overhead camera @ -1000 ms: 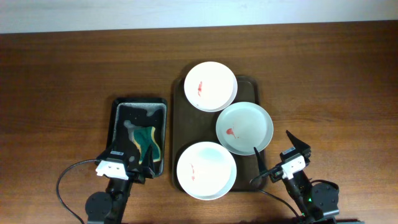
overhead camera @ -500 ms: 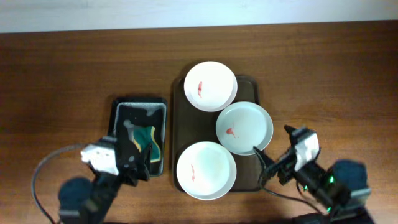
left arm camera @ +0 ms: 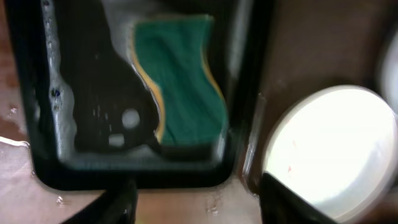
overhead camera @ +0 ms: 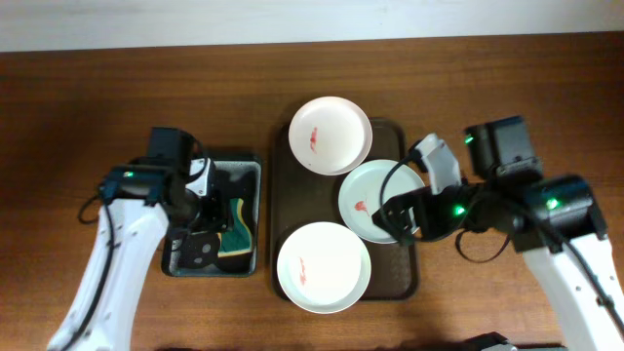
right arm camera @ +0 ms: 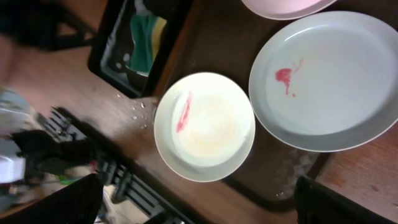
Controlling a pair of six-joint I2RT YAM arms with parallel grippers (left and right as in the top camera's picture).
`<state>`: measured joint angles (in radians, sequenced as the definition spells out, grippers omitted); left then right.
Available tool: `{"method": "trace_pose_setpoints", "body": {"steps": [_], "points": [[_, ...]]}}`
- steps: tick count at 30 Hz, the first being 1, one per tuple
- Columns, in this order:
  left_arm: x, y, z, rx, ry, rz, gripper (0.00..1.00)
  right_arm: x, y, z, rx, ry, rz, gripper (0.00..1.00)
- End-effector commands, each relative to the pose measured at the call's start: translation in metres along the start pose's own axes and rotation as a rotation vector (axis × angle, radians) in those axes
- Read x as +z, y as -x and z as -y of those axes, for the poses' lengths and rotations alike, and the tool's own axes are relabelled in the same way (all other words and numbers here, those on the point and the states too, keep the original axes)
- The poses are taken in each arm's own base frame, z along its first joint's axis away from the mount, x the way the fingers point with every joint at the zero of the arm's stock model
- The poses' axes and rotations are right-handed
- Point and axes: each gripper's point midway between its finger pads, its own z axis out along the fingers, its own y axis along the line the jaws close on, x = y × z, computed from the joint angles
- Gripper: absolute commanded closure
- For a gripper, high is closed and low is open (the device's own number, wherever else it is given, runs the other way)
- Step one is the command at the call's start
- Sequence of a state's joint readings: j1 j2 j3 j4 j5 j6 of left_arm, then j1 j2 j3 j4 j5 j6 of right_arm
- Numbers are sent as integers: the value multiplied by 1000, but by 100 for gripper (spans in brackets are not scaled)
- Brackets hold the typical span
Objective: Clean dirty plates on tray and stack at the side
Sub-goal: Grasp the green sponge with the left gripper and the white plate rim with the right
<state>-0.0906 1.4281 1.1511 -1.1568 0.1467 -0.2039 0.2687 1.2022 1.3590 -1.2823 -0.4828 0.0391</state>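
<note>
Three white plates lie on the dark brown tray (overhead camera: pixel 284 195). The far plate (overhead camera: pixel 330 135) has a red smear. The pale green middle plate (overhead camera: pixel 375 193) has a red spot. The near plate (overhead camera: pixel 323 266) has a faint red streak. My left gripper (overhead camera: pixel 207 216) hovers open and empty over the black sponge tray (overhead camera: pixel 247 161). Its fingers (left arm camera: pixel 196 208) frame the tray's near rim in the left wrist view. My right gripper (overhead camera: pixel 398 219) hovers open and empty above the middle plate's right edge. The right wrist view shows its fingers (right arm camera: pixel 199 208), the near plate (right arm camera: pixel 205 127) and the middle plate (right arm camera: pixel 329 81).
A green and yellow sponge (overhead camera: pixel 234 222) lies in soapy water in the black tray; it also shows in the left wrist view (left arm camera: pixel 180 81). The near plate (left arm camera: pixel 329 149) sits right of that tray. Bare wooden table (overhead camera: pixel 507 78) lies on both sides.
The right gripper has risen and moved in a little. The left still hangs over the sponge tray, the right over the brown tray's right side.
</note>
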Motion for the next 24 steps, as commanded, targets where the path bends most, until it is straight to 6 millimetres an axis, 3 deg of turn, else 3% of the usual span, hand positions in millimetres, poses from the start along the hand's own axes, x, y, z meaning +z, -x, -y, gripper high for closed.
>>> {"method": "trace_pose_setpoints", "body": {"steps": [1, 3, 5, 7, 8, 11, 12, 13, 16, 18, 21, 24], "points": [[62, -15, -22, -123, 82, -102, 44, -21, -8, 7, 140, -279, 111, 1], [103, -12, -17, -124, 28, -108, 46, -16, -12, -4, 262, -279, 123, 1], [121, -4, -16, -90, 27, -88, 51, -2, -14, -3, 266, -280, 69, 1], [134, -3, -15, -75, 40, -96, 78, 18, -20, -1, 283, -279, -15, 1], [137, -3, -18, -74, 53, -99, 100, 28, -24, 2, 290, -284, -59, 1], [132, -3, -18, -76, 64, -112, 100, 55, -32, 8, 263, -290, -175, 2], [123, 0, -16, -74, 69, -122, 95, 68, -32, 3, 234, -246, -217, 5], [116, 4, -15, -57, 69, -125, 58, 74, -31, -1, 220, -218, -237, 6], [88, 17, -7, -20, 70, -139, 50, 83, -27, -5, 224, -181, -245, 7], [77, 26, -3, -15, 65, -120, 37, 82, -25, -2, 242, -174, -240, 7], [92, 28, -13, -9, 109, -97, 48, 77, -20, 5, 305, -127, -238, 9], [123, 10, -16, -31, 82, -110, 63, 70, -23, 9, 338, -79, -264, 10]]}}
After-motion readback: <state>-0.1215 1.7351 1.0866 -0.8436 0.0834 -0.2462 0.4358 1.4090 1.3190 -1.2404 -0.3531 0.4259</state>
